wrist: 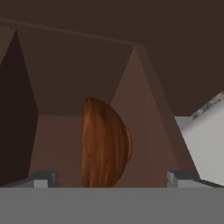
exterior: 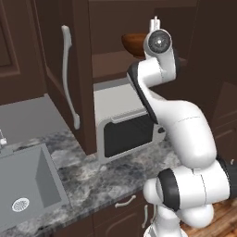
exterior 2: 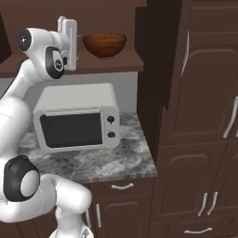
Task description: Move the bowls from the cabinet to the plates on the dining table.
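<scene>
Above the microwave (exterior 2: 76, 123), inside the cabinet (exterior 2: 111, 62), one bowl (exterior 2: 104, 45) sits untouched; I have my gripper (exterior 2: 68, 35) wide open and empty beside it, nothing delivered yet.

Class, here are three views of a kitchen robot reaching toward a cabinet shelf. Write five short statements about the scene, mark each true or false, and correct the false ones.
1. A wooden bowl stands on the open cabinet shelf above the microwave. True.
2. The end effector is shut on the bowl. False: its fingers stand wide apart and hold nothing; the bowl lies ahead of them.
3. The microwave door is open. False: it is closed.
4. A sink is set into the marble counter, seen in the left base view. True.
5. The bowl sits on a plate. False: it rests directly on the shelf.
</scene>
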Controlling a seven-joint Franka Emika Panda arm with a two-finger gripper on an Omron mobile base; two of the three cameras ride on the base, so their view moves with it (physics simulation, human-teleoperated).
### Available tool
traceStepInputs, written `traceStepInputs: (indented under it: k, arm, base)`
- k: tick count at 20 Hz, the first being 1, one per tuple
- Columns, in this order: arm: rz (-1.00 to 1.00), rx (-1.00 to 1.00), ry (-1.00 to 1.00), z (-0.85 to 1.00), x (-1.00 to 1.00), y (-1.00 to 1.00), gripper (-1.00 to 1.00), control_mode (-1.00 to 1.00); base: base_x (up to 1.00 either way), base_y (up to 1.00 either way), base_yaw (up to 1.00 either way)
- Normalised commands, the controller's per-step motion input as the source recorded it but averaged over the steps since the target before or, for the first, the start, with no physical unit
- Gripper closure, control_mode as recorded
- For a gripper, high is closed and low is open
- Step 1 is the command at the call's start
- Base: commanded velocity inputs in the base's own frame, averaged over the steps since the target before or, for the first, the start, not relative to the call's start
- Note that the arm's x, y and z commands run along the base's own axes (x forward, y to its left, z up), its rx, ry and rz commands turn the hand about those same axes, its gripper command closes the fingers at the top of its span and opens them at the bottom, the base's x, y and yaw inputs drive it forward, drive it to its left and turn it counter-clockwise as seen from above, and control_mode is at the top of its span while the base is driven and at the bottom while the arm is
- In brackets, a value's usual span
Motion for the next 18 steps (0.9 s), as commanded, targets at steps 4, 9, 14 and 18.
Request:
traceStepInputs:
  k: [4,9,14,18]
  arm:
    - [0.0,-0.01,0.0,-0.01,0.45,0.0,-1.0,-1.0]
    - [0.0,0.0,0.0,-0.08,0.37,0.0,-1.0,-1.0]
    - [0.0,-0.01,-0.01,-0.13,0.43,0.0,-1.0,-1.0]
    - [-0.02,-0.03,-0.03,-0.08,0.4,0.0,-1.0,-1.0]
  base:
    - [0.0,0.0,0.0]
    - [0.0,0.0,0.0]
    - [0.0,0.0,0.0]
    - [0.0,0.0,0.0]
